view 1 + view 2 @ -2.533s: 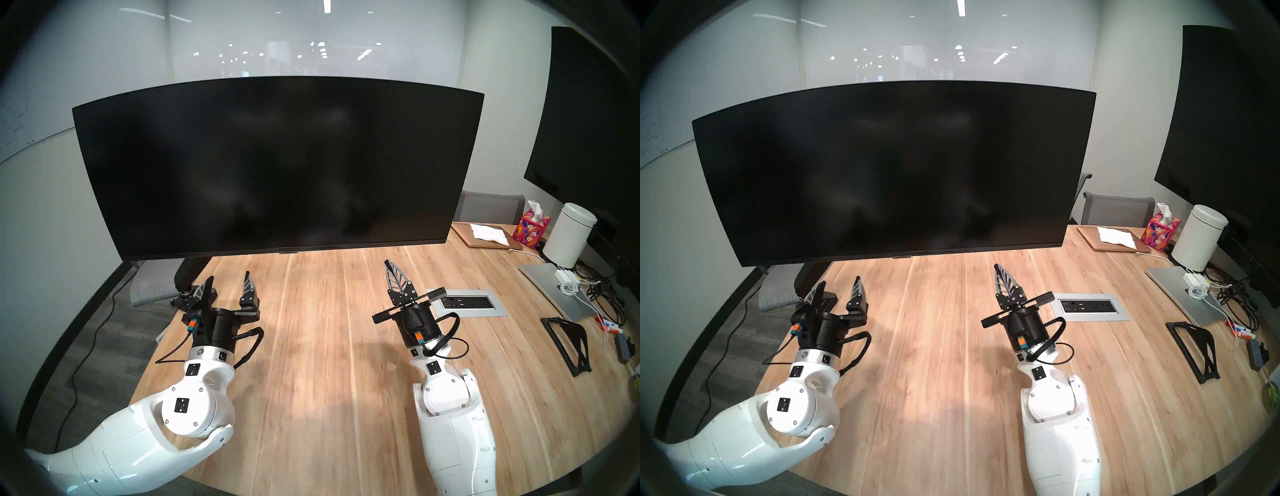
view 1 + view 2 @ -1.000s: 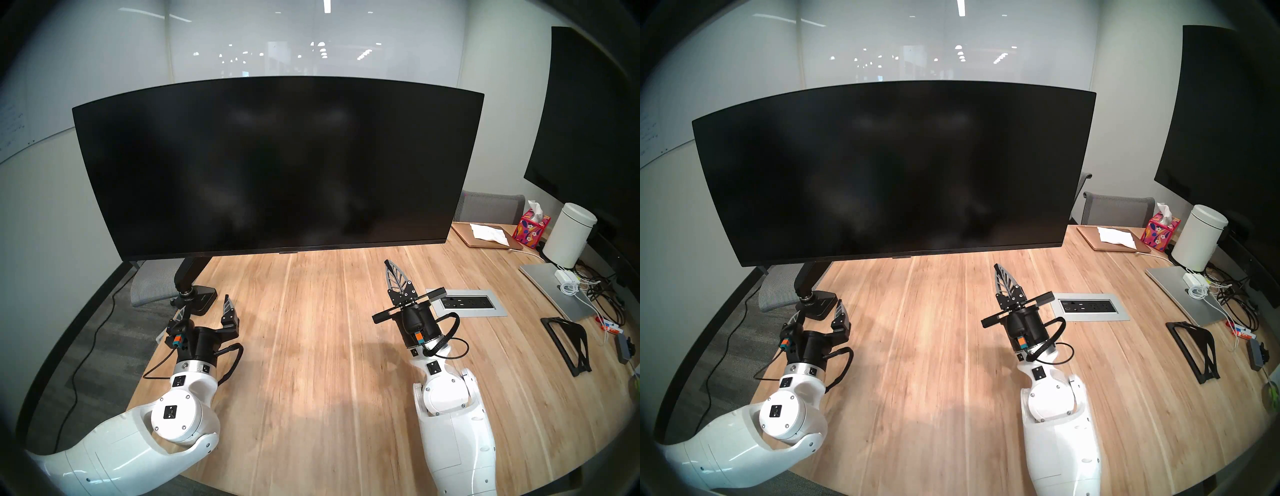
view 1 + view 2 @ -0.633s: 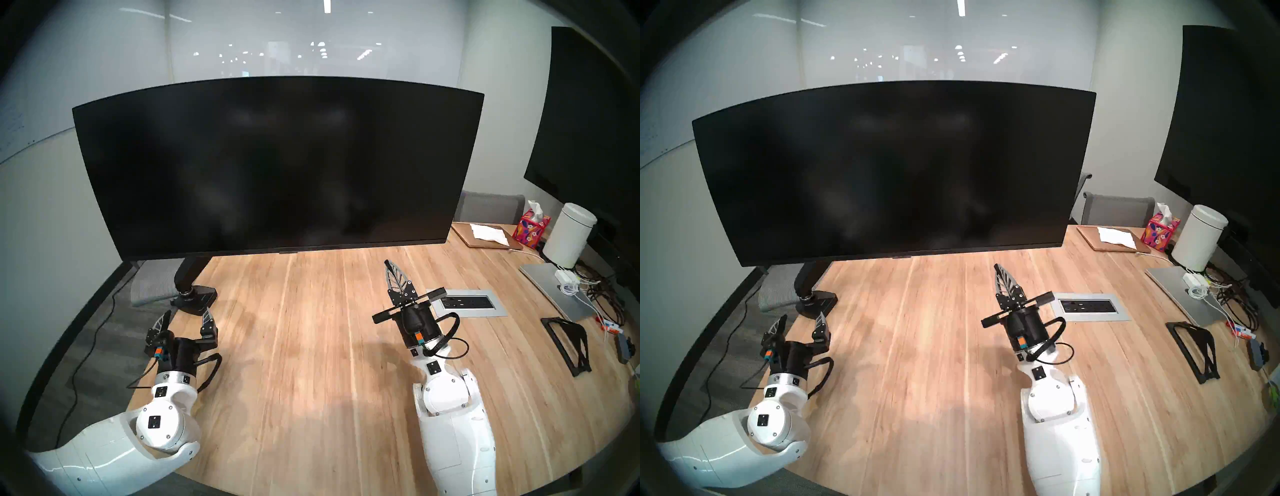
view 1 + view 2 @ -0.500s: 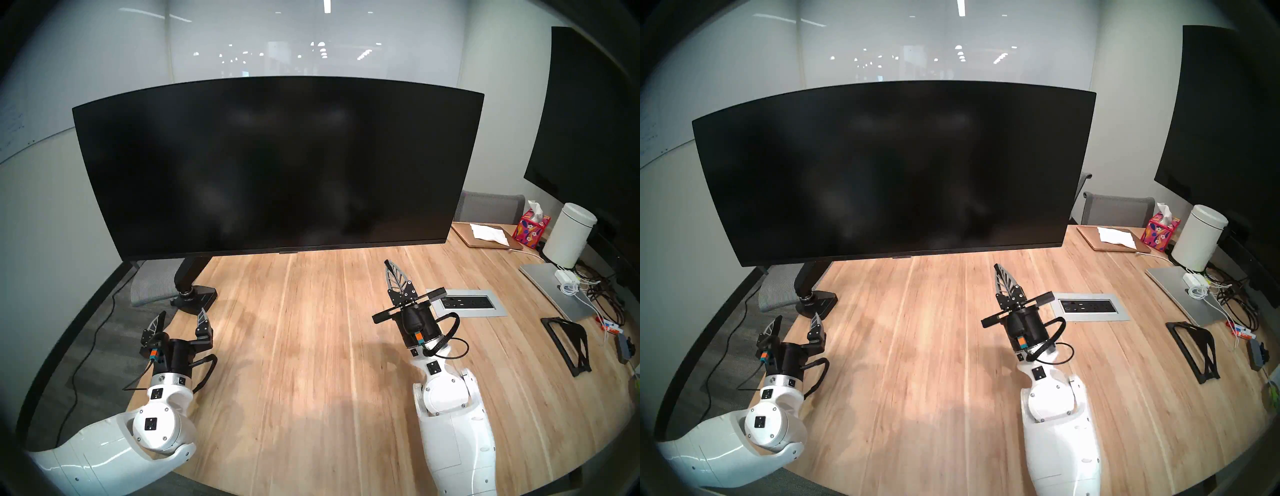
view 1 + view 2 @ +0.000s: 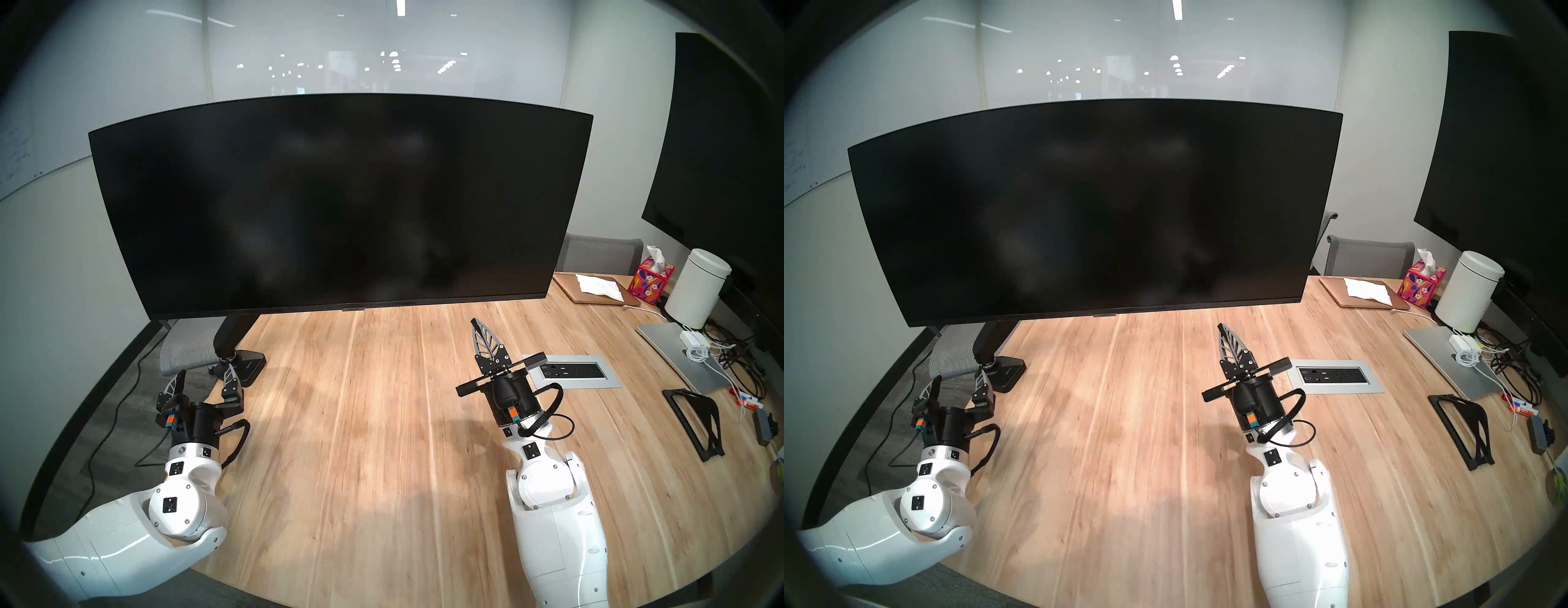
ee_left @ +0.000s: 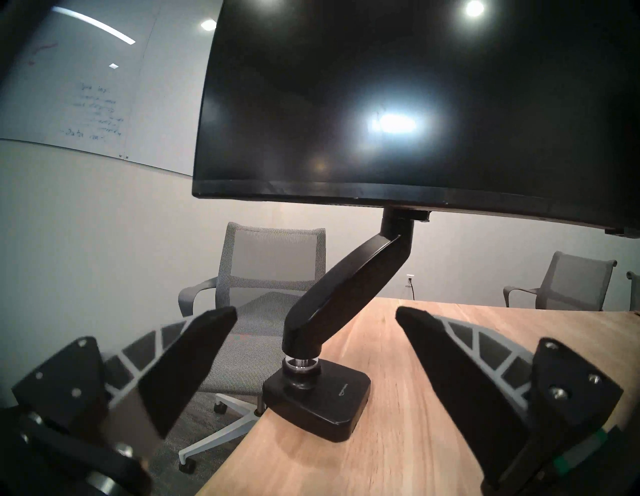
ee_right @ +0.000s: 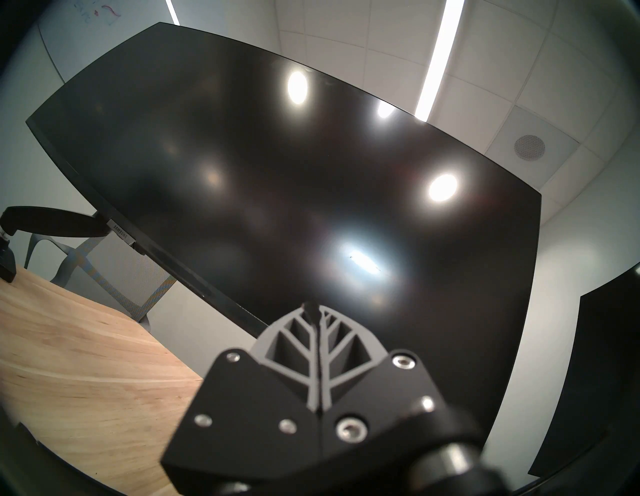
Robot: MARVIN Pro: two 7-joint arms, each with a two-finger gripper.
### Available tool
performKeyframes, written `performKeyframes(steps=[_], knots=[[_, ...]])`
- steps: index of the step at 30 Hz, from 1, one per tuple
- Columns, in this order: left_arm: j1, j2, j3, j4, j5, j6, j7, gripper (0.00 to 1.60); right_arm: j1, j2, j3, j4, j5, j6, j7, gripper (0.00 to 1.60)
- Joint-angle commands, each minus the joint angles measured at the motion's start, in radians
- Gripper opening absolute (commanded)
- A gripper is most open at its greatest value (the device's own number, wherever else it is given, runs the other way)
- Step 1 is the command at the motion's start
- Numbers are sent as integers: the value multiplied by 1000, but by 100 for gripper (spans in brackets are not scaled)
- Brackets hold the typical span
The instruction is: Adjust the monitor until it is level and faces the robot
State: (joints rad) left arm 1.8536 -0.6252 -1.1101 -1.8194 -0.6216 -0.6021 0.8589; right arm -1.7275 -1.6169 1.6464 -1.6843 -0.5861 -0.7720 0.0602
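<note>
The monitor (image 5: 339, 204) is a very wide, curved black panel with a thin bezel, glossy and unlit, mirroring ceiling lights in both wrist views. It hangs above the far half of the desk (image 5: 382, 424), a pale wood top with long plank grain and a rounded edge. Its lower edge sits lower at the view's left than at the right in the head views. A smooth black mount (image 6: 349, 294) slopes down from behind the bottom edge to a chrome collar and a flat, rounded base (image 6: 318, 398) at the desk's left edge.

The left claw (image 5: 203, 375) hovers near that base, not touching it, its grey ribbed fingers (image 6: 194, 360) spread wide and empty. The right claw (image 5: 483, 339) points up toward the screen, its leaf-shaped fingers pressed together on nothing.

At the far right stand a matte white canister (image 5: 698, 293), lid on, contents hidden, and a floral tissue box (image 5: 653, 280) with a tissue sticking out. A silver laptop (image 5: 679, 356) lies closed under a tangle of cables. A grey mesh chair (image 6: 263, 304) is partly hidden behind the mount
</note>
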Motion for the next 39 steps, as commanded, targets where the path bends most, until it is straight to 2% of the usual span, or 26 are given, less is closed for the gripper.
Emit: performKeyframes(steps=[1, 12, 28, 39], knots=[[-22, 9, -12, 14, -10, -5, -16, 160, 9, 0, -2, -16, 4, -5, -2, 13], [-59, 7, -13, 62, -26, 3, -43, 160, 9, 0, -2, -16, 4, -5, -2, 13], [-84, -2, -9, 86, -50, 10, -63, 160, 9, 0, -2, -16, 4, -5, -2, 13], [-138, -14, -7, 132, -65, 28, -96, 160, 9, 0, -2, -16, 4, -5, -2, 13]])
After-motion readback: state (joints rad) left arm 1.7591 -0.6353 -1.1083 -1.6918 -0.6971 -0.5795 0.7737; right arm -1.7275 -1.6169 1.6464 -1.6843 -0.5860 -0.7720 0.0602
